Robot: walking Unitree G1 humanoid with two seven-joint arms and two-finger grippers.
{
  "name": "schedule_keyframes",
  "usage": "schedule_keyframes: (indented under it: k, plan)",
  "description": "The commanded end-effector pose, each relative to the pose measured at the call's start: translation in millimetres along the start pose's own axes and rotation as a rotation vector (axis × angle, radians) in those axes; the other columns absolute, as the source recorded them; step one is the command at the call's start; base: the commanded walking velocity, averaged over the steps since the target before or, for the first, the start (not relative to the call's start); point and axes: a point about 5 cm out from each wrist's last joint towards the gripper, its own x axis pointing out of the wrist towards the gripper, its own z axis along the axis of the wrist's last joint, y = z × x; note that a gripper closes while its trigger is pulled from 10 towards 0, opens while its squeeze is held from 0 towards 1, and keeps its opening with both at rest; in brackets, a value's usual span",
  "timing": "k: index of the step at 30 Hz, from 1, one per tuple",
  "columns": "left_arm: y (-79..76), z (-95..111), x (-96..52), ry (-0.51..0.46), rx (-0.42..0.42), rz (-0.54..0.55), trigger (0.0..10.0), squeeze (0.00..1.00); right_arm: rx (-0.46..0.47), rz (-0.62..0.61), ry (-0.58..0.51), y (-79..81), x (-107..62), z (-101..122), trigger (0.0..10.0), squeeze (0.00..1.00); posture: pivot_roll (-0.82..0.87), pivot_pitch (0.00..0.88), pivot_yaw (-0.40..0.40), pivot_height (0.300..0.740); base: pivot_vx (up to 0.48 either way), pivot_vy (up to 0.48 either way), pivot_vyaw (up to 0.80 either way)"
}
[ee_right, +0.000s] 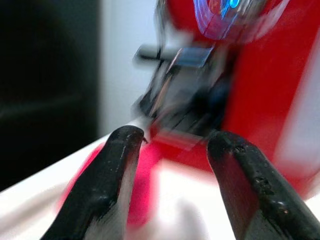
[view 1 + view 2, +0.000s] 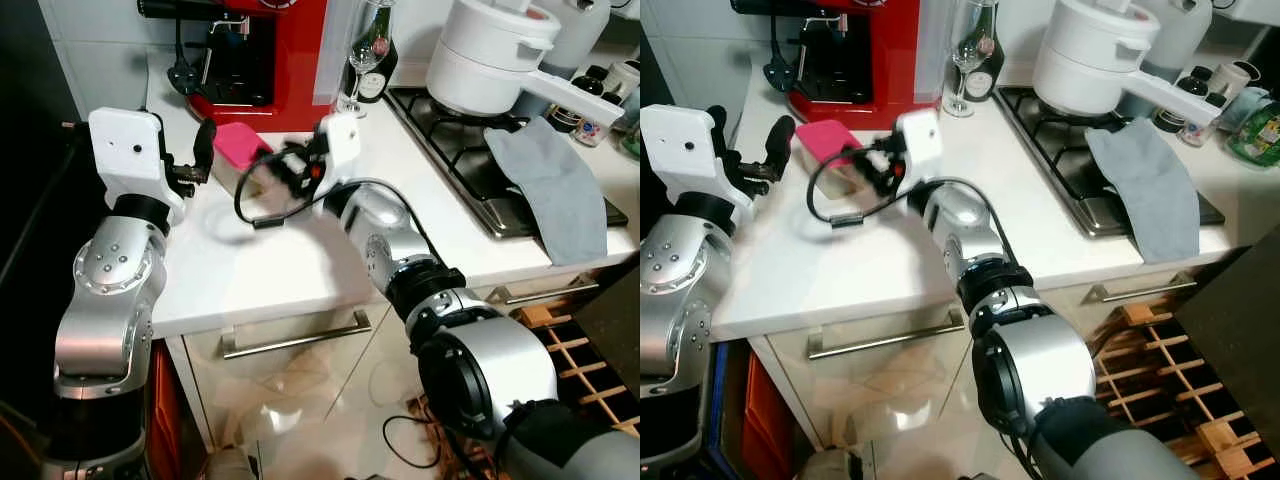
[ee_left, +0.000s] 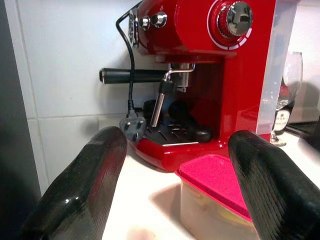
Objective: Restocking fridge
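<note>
Jaws apart, both grippers flank pink-lidded clear container.

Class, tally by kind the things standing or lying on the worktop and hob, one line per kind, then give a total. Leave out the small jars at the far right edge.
Coffee machine: 1
Pink-lidded food container: 1
Wine glass: 1
Bottle: 1
White saucepan: 1
Grey cloth: 1
Large plastic jug: 1
Total: 7
</note>
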Motion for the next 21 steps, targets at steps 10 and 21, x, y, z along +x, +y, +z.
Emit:
schedule_keyframes:
  k: [10,21]
  plan:
    - [-16.2,-9,11.0,0.004,0.003,0.003,10.0,0.00,-0.140,-0.279,-0.007,-40.9,-70.2,-25,10.0,1.00,0.11,0.000,-0.098,0.740,0.000,0.000,0.00]
    - [-27.2,-8,11.6,-0.040,-0.052,0.071,10.0,0.00,-0.183,-0.307,0.021,-32.7,-85.3,-29,10.0,0.00,0.09,0.000,-0.104,0.740,0.000,-0.349,0.12]
